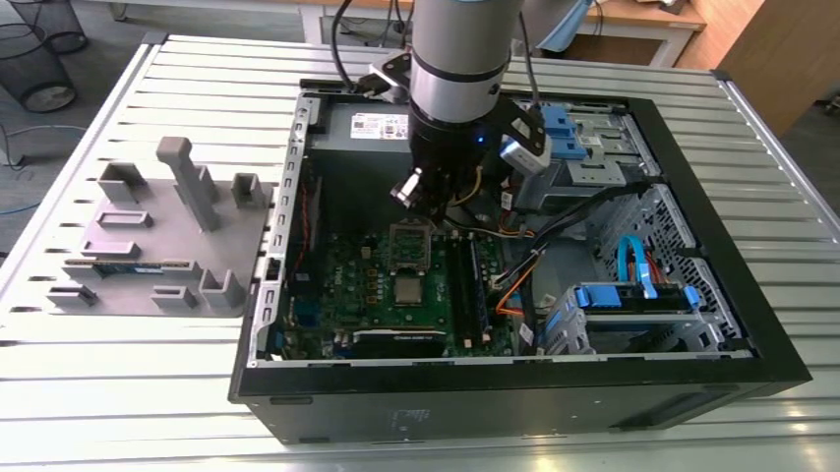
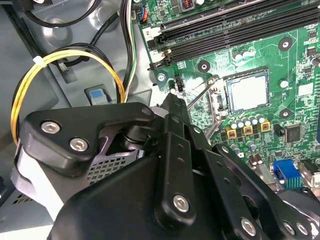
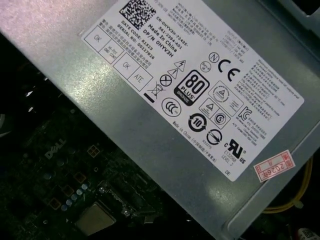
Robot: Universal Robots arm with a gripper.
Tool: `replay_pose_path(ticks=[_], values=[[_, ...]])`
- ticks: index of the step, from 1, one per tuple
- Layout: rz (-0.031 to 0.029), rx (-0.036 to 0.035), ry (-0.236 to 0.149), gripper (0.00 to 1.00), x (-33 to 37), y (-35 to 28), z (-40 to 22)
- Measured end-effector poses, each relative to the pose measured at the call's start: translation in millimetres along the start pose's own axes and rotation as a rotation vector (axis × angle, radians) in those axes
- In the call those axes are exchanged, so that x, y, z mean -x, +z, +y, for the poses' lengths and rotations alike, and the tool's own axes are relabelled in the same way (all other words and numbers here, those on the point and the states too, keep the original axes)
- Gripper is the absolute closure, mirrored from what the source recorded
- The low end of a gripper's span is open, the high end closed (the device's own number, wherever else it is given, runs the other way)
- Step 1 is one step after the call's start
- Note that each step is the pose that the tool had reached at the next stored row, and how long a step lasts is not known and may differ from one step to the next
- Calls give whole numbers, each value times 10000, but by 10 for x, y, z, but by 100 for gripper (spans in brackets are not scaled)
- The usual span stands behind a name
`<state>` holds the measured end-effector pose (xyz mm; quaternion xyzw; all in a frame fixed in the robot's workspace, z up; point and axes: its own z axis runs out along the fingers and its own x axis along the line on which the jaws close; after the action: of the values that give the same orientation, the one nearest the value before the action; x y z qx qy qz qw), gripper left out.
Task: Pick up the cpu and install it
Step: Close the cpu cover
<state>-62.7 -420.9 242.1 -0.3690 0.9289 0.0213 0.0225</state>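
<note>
Cpu [image 1: 409, 288] found lying in its socket, gripper [image 2: 172, 100] clear of it
In the exterior view the cpu lay flat on the green board [image 1: 344, 285] inside the open computer case [image 1: 525, 413], which stood on the slatted counter [image 1: 132, 393]. The jaws were drawn together, holding nothing, above the board near the power supply [image 3: 150, 115]

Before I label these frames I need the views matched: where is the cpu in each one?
Exterior view: the cpu lies at the middle of the motherboard, inside the open case.
Second wrist view: the cpu sits on the motherboard, next to the yellow-based capacitors.
First wrist view: the cpu lies on the motherboard, near the labelled power supply.
Shared landmark: the motherboard.
</note>
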Motion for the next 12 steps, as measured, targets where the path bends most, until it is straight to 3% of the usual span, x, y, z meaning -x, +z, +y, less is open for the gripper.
replay_pose_path(ticks=[12], values=[[-12,7,-177,89,-58,-7,-48]])
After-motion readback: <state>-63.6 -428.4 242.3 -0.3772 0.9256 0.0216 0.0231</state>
